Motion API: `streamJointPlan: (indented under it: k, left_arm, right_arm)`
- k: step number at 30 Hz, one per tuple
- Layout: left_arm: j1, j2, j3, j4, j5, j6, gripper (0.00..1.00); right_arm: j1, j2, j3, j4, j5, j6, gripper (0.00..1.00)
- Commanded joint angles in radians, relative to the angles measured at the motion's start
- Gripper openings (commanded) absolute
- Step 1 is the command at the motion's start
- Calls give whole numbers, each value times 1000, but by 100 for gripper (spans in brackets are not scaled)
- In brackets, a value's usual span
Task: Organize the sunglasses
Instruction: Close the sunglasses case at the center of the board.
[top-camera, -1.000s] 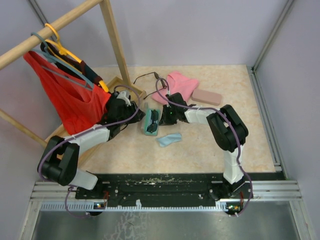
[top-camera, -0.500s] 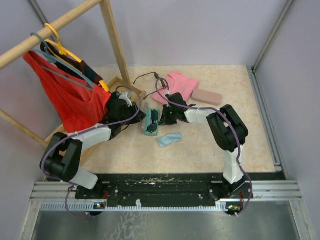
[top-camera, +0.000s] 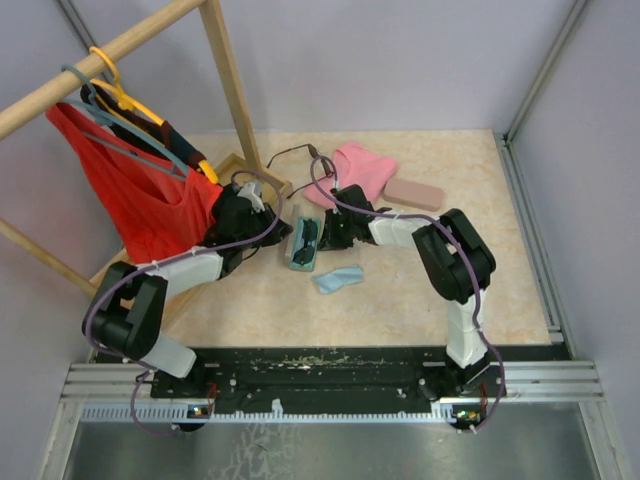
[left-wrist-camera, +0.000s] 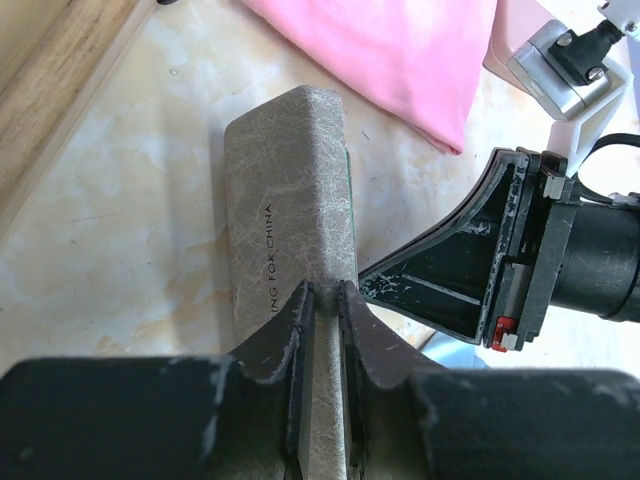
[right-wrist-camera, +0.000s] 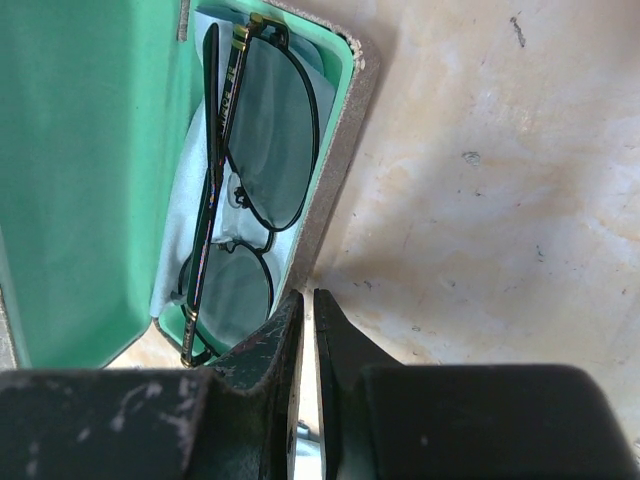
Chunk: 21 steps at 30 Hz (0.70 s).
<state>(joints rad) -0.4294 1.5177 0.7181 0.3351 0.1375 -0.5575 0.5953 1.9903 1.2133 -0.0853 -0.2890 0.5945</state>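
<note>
The left gripper (left-wrist-camera: 322, 292) had its fingers drawn nearly together, pinching the edge of the raised grey lid (left-wrist-camera: 290, 170). The right gripper (right-wrist-camera: 303, 305), its fingers almost touching, braced the side of the open case (right-wrist-camera: 338, 150). Inside, on the green lining and a pale blue cloth (right-wrist-camera: 180, 240), lay the folded sunglasses (right-wrist-camera: 265, 130). The case sat on the marbled table (right-wrist-camera: 480, 200), near a pink garment (left-wrist-camera: 400, 50).

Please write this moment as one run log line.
left tool: pinching lid | right tool: bracing case side | sunglasses: inside open case
</note>
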Motion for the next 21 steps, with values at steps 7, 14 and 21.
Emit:
streamJointPlan:
  k: [7,14,21]
  left_arm:
    - [-5,65,-27,38,90,-24,18]
    - [-13,92,-29,50,103,-24,17]
    - [-14,114,-31,61,121,-24,18]
  right_arm:
    - [8,35,36,12,-2,-16,10]
    - [8,37,37,12,1,-16,10]
    - [8,36,38,10,4,-14,10]
